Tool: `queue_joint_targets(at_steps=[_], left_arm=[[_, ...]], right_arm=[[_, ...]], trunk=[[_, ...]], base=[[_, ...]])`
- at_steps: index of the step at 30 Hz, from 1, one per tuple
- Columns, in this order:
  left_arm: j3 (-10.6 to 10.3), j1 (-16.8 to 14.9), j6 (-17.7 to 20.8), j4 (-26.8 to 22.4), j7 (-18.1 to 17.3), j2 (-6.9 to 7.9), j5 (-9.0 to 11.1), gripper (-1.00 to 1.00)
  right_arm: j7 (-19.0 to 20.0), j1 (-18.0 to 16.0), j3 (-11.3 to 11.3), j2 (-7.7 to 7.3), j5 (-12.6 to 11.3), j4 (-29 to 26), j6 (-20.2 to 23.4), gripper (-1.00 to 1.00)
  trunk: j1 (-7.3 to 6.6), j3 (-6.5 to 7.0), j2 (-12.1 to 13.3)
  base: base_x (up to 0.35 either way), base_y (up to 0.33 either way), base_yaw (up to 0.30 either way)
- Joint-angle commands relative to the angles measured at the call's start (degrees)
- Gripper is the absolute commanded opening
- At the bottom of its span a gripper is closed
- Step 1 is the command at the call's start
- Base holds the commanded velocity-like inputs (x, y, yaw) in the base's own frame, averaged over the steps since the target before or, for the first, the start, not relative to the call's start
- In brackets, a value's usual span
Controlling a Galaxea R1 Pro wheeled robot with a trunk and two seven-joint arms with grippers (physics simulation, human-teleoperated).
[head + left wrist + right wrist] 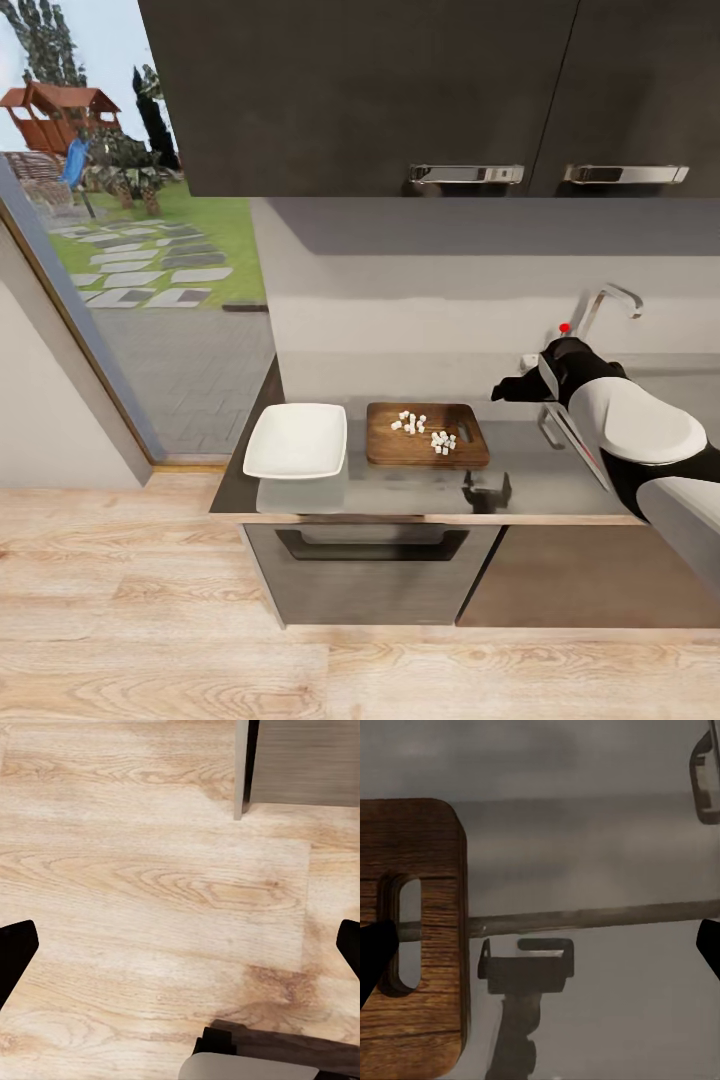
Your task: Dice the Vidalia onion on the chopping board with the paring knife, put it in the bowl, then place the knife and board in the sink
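The diced onion (424,430) lies as small white cubes in two loose groups on the chopping board (427,435), which rests flat on the countertop (540,480), just beside the white bowl (296,440) on its left. The bowl looks empty, so the step in hand is probably to bring the cubes over to it. To do this well I would grip the board by the end with the handle slot, lift it level, and tilt it only when its far edge is over the bowl — slowly, so the cubes slide and do not jump out. The right gripper (510,390) hovers above the counter near the tap (605,303), its fingers spread apart and holding nothing. The right wrist view shows the handle slot (406,932) up close, a detail that is small from the head. The left wrist view looks down at the wooden floor (150,885); the left gripper's fingers (13,952) stand wide apart — empty.
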Motion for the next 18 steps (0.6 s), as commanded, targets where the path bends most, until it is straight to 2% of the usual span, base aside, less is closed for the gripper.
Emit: queue_joint_targets(at_steps=[1, 18], left_arm=[[-0.49, -0.04, -0.11, 0.02, 0.35, -0.02, 0.21, 1.00], [-0.50, -0.04, -0.11, -0.05, 0.35, -0.02, 0.21, 1.00]], right_arm=[[0.46, -0.06, -0.29, 0.01, 0.60, -0.04, 0.10, 1.00], [0.38, -0.06, -0.28, 0.38, 0.59, 0.28, 0.10, 1.00]], trunk=[[0.01, -0.08, -0.07], [0.01, -0.08, -0.07]], base=[[0.000, 0.000, 0.000], [0.000, 0.000, 0.000]])
